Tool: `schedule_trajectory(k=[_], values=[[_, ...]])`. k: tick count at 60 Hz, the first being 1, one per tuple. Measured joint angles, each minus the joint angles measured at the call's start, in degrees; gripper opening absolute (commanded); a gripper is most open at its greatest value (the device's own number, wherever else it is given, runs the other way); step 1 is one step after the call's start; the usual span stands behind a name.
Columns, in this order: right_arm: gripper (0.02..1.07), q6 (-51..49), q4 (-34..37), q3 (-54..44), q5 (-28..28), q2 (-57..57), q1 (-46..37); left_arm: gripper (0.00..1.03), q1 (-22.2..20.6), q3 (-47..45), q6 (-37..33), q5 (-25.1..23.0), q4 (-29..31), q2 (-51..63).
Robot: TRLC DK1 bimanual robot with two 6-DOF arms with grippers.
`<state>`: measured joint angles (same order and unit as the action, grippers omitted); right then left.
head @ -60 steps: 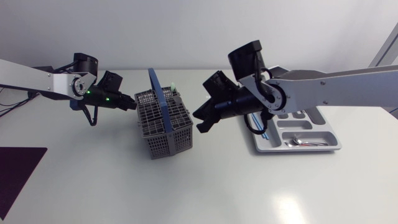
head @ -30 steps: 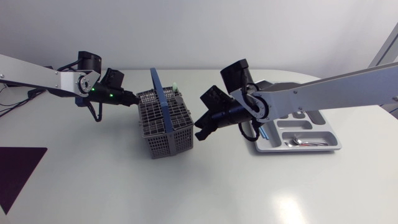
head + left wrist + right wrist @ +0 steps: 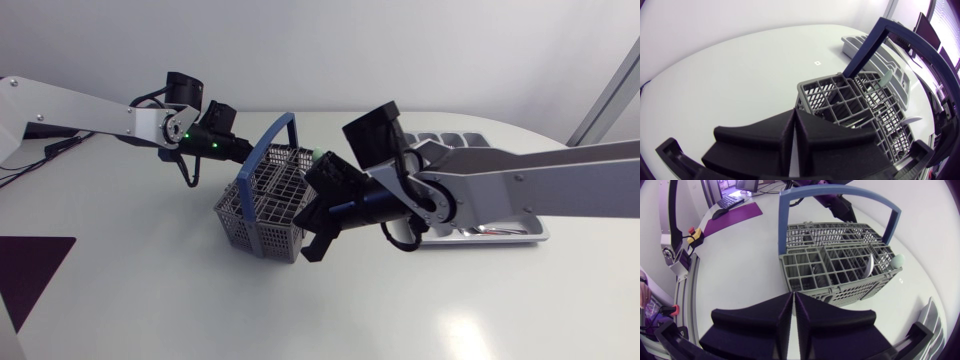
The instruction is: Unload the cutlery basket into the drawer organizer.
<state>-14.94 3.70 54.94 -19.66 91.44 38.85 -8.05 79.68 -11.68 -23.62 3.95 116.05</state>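
Observation:
The grey cutlery basket [image 3: 262, 208] with a blue handle [image 3: 276, 141] stands turned at an angle in mid-table. A pale green utensil tip [image 3: 315, 155] sticks out of its far corner. My left gripper [image 3: 241, 156] is shut and empty, its tip at the basket's rear rim, beside the handle's foot; its own view has the shut tips [image 3: 794, 113] just short of the basket [image 3: 860, 102]. My right gripper [image 3: 314, 243] is shut and empty at the basket's front right corner; ahead of its tips [image 3: 793, 295] is the basket [image 3: 835, 260] with a spoon [image 3: 870, 263] inside.
The grey drawer organizer [image 3: 524, 233] lies at the right, mostly hidden behind my right arm; its far compartments [image 3: 448, 137] show above the arm. A dark mat [image 3: 30, 270] lies at the table's left edge. Open table surface stretches in front of the basket.
Both arms have closed in on the basket: the left moved right to its rear rim, the right moved left and toward the front. The basket has turned and slid slightly forward.

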Motion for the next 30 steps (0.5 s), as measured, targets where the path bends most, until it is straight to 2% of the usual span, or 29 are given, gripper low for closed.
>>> schedule_trajectory(k=[11, 20, 30], values=[[0.13, -0.3, 0.2, -0.2, -1.4, -1.4, -7.8, 0.06, 2.8, -2.6, -0.6, 0.1, 0.6, -3.2], [0.13, -0.7, -1.0, 2.0, -2.4, 2.3, -13.4, 0.06, 5.7, -12.3, -3.8, 0.1, 2.1, -14.4], [0.13, -0.9, -2.1, 7.6, -3.1, 9.6, -15.9, 0.06, 5.0, -20.7, -6.4, -0.1, 2.9, -25.9]])
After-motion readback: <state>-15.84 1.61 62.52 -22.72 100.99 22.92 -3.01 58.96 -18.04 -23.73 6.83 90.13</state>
